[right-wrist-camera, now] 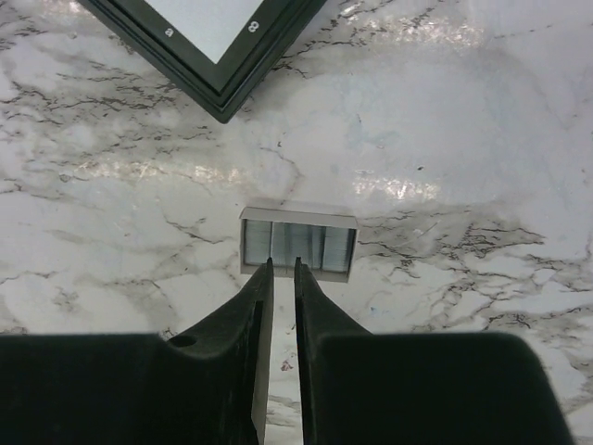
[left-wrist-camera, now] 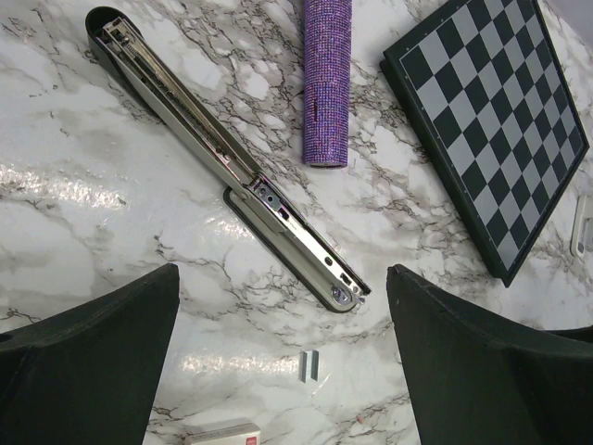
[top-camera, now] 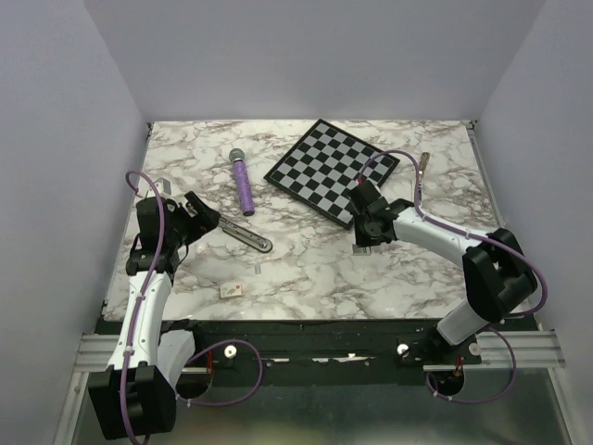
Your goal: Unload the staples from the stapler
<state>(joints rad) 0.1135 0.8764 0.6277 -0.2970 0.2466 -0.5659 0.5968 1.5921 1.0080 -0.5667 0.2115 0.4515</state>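
Stapler (left-wrist-camera: 227, 167) lies hinged open, flat on the marble desk (left-wrist-camera: 83, 213).
Left claw (left-wrist-camera: 283, 278) stands wide apart just near it, a purple cylinder (left-wrist-camera: 327, 83) beside it; right claw (right-wrist-camera: 283, 264), almost together with a thin empty slit, sits at a clear staple box (right-wrist-camera: 298, 243).

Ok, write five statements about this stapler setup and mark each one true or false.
1. The stapler lies swung open flat on the table. True.
2. The left gripper is shut on the stapler. False: its jaws stand wide open with nothing between them.
3. The purple cylinder rests on the chessboard. False: it lies on the marble beside the board, apart from it.
4. A small clear box sits just ahead of the right gripper. True.
5. The right gripper's fingers are spread wide. False: only a slim gap shows between them.
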